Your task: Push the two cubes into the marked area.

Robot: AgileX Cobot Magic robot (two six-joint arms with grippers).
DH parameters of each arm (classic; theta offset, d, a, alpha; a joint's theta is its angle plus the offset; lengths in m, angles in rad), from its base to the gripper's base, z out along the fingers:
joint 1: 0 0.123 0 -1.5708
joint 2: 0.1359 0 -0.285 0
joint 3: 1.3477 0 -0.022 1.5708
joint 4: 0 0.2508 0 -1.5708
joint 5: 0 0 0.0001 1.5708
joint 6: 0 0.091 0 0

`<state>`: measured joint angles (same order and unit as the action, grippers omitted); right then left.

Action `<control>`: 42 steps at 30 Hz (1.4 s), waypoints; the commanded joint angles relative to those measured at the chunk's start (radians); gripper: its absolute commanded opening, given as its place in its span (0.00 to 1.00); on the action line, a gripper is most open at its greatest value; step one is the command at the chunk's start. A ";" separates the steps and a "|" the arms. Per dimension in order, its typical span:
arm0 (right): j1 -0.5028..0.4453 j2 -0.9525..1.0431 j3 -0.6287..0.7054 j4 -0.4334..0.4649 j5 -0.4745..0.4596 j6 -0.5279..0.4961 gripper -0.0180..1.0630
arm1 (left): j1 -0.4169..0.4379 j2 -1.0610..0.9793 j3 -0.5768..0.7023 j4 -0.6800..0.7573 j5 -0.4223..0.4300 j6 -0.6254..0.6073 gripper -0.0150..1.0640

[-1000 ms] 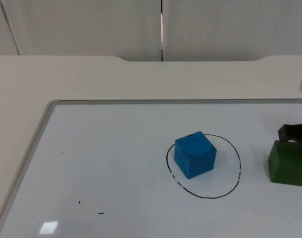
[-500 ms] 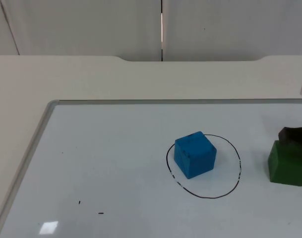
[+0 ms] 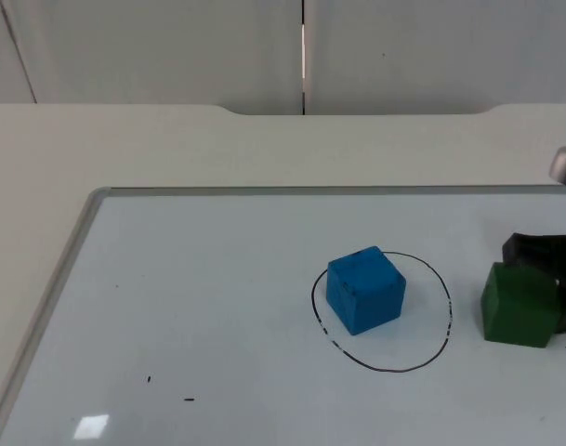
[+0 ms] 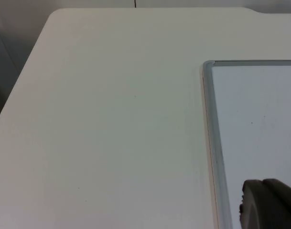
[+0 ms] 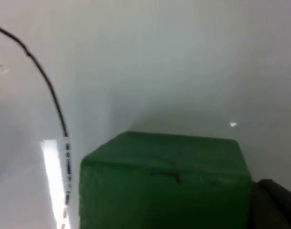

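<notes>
I see my right gripper (image 3: 543,253) pressed against the green cube's (image 3: 517,305) right side, its grip hidden so I cannot tell, cube just outside the drawn circle (image 3: 447,316), blue cube (image 3: 364,289) inside it, left arm waiting over the whiteboard (image 4: 253,119) edge

A framed whiteboard (image 3: 217,307) lies flat on the pale worktop (image 3: 171,149), which ends at a grey wall (image 3: 171,46) with a bright vertical gap (image 3: 303,56)
</notes>
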<state>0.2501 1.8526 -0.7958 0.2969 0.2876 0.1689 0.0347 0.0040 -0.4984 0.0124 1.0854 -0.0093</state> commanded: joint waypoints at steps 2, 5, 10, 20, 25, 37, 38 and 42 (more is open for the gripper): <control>0.025 -0.001 -0.003 0.023 -0.031 -0.001 0.02 | -0.006 -0.004 0.005 -0.012 -0.009 0.001 0.01; 0.030 -0.001 -0.003 0.036 -0.043 -0.001 0.02 | -0.006 -0.004 0.005 -0.012 -0.009 0.001 0.01; 0.042 -0.001 -0.003 0.075 -0.057 -0.001 0.02 | -0.006 -0.004 0.005 -0.012 -0.009 0.001 0.01; 0.042 -0.001 -0.003 0.075 -0.025 -0.003 0.02 | -0.006 -0.004 0.005 -0.012 -0.009 0.001 0.01; 0.052 -0.001 -0.003 0.073 -0.016 -0.003 0.02 | -0.006 -0.004 0.005 -0.012 -0.009 0.001 0.01; 0.066 -0.001 -0.003 0.097 -0.045 -0.007 0.02 | -0.006 -0.004 0.005 -0.012 -0.009 0.001 0.01; 0.066 -0.001 -0.003 0.099 -0.045 -0.007 0.02 | -0.006 -0.004 0.005 -0.012 -0.009 0.001 0.01; 0.073 -0.001 -0.003 0.110 -0.045 -0.007 0.02 | -0.006 -0.004 0.005 -0.012 -0.009 0.001 0.01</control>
<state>0.3171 1.8526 -0.7958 0.3990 0.2468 0.1650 0.0347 0.0040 -0.4984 0.0124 1.0854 -0.0093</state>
